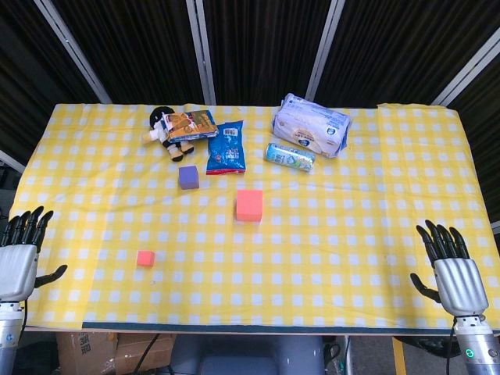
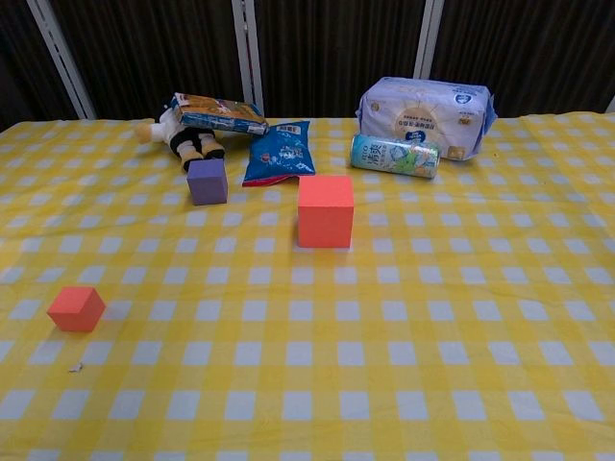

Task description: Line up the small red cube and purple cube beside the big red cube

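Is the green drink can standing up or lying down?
Lying down. The can rests on its side on the tablecloth, in front of the tissue pack.

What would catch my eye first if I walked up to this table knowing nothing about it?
Probably the yellow checked tablecloth, with the big red cube near its middle. A purple cube sits just behind and to the left of it, and a small red cube lies alone toward the front left. Two metal hands, left and right, flank the near edge, empty, fingers spread.

Each hand, left hand (image 1: 19, 262) and right hand (image 1: 453, 273), has silver palm, black fingers.
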Robot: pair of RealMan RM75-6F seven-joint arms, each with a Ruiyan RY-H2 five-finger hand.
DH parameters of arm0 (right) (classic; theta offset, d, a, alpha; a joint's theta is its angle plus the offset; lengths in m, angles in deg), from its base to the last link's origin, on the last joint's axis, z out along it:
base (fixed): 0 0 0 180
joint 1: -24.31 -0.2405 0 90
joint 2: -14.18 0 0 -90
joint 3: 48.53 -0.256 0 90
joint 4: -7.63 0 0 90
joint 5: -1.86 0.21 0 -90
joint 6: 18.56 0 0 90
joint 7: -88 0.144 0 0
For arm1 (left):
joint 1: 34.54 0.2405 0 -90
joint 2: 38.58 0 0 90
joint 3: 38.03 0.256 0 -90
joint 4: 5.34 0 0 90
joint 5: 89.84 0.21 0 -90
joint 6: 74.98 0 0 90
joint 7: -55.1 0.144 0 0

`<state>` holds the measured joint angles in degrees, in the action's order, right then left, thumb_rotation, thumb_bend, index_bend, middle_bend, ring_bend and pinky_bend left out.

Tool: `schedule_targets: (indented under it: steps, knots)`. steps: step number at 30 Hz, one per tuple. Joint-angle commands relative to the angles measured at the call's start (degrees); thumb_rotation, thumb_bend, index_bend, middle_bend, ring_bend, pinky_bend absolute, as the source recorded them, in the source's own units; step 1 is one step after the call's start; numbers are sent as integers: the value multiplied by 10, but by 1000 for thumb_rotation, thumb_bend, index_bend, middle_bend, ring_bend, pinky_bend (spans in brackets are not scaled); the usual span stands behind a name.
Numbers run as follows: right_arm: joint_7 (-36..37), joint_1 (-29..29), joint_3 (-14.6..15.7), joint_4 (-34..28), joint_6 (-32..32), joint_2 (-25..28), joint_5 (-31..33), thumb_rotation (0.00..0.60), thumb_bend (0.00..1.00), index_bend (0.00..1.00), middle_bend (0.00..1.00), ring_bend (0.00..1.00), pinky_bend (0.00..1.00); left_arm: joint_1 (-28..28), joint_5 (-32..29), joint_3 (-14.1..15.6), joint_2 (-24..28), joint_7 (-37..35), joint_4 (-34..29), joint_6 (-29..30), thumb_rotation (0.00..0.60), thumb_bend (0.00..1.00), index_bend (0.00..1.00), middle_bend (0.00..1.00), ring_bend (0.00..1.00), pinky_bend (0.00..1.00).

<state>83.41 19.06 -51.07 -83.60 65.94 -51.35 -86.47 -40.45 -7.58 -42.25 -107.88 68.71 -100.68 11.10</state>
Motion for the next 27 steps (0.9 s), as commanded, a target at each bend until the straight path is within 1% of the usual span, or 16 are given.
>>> schedule_targets:
  steps: [1, 11, 17, 20, 22, 27]
  knots:
    - [0, 0, 0, 0, -1, 0, 0, 600, 345, 0, 0, 0, 0, 0, 0, 0, 0, 0, 0, 0, 600, 122, 0, 0, 0, 0]
    - [2, 0, 1, -3, -1, 1, 0, 600, 345, 0, 0, 0, 0, -2, -1, 2, 2, 1, -2, -6, 600, 122, 0, 0, 0, 0]
    - [10, 3, 3, -7, -3, 3, 2, 600, 344, 0, 0, 0, 0, -13, -14, -6, 9, 0, -17, -26, 600, 122, 0, 0, 0, 0]
    - [14, 2, 4, -7, -5, 6, 1, 600, 344, 0, 0, 0, 0, -22, -26, -12, 11, 5, -28, -40, 600, 122, 0, 0, 0, 0]
    - [16, 0, 5, -8, -10, 7, 3, 600, 344, 0, 0, 0, 0, -24, -32, -11, 10, 13, -30, -47, 600, 122, 0, 0, 0, 0]
    - [22, -1, 4, -11, -15, 10, 8, 600, 344, 0, 0, 0, 0, -23, -27, -7, 5, 28, -27, -40, 600, 122, 0, 0, 0, 0]
